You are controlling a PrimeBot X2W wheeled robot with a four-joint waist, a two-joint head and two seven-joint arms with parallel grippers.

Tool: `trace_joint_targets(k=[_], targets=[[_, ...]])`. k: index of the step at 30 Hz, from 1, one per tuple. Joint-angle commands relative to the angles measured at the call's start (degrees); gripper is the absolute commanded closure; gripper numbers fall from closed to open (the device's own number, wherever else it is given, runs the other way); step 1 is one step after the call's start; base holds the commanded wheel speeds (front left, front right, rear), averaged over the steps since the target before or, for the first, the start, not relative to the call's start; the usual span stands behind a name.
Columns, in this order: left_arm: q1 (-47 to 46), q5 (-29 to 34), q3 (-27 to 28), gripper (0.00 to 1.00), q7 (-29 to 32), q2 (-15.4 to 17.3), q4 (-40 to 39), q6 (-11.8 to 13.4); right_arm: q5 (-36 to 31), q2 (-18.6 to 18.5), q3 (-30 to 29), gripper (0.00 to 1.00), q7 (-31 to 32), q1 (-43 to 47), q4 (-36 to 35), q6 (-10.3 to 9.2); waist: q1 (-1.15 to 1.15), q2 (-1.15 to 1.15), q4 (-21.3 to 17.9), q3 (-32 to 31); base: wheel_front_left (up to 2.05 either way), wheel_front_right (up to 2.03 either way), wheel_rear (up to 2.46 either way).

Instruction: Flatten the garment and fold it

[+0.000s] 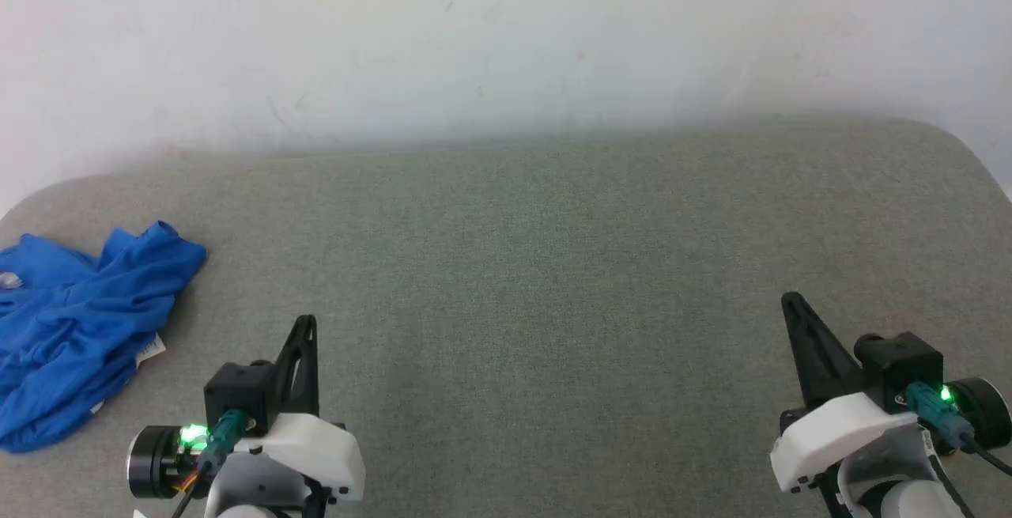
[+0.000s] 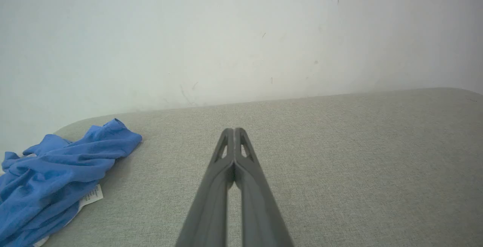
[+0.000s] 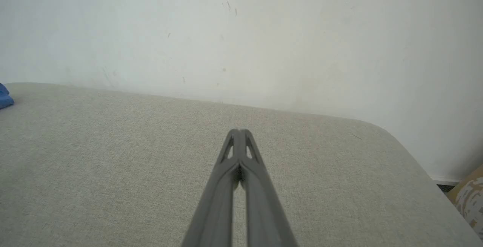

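1. Head view, nearest: the left gripper (image 1: pixel 307 322) sits at 7 o'clock and the right gripper (image 1: pixel 791 300) at 4 o'clock. Both have their jaws pressed fully together and hold nothing, over the grey padded surface (image 1: pixel 553 265).
2. The garment (image 1: pixel 79 328) lies crumpled at 9 o'clock, near the left gripper and well apart from the right one. It seems close to the surface's left edge.
3. Risk: approaching with the jaws closed would shove the heap toward that edge.
4. Risk: the thin fabric is bunched, so a pinch may catch several layers and lift a wad instead of spreading it.
5. Risk: the right arm needs a long cross-reach, so the arms may crowd.
6. The left wrist view resolves print lines on the white tag (image 2: pixel 90 196) at 8 o'clock. The right wrist view gives a blue sliver at 9 o'clock and adds a patterned object (image 3: pixel 469 198) past the corner at 4 o'clock.
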Motion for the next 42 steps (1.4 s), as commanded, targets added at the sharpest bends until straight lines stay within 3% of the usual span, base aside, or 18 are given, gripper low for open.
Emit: trace_joint_targets(k=[1,4,5,42], targets=[[-0.66,0.20,0.23,1.00,0.02,-0.13,-0.25,-0.47,-0.04,0.18,0.02,1.00,0.04,-0.43,-0.21,-0.05,0.00,-0.01,0.00,0.00,0.00,0.00,0.00],[-0.66,0.20,0.23,1.00,0.02,-0.13,-0.25,-0.47,-0.04,0.18,0.02,1.00,0.04,-0.43,-0.21,-0.05,0.00,-0.01,0.00,0.00,0.00,0.00,0.00],[0.00,0.00,0.00,0.00,0.00,0.00,0.00,0.00,0.00,0.00,0.00,0.00,0.00,0.00,0.00,0.00,0.00,-0.01,0.00,0.00,0.00,0.00,0.00],[1.34,-4.14,1.17,0.00,-3.97,-0.03,0.15,-0.68,2.61,0.02,-4.09,0.00,-3.97,1.11,1.21,-0.01,0.00,-0.01,1.55,0.59,0.00,0.00,0.00]])
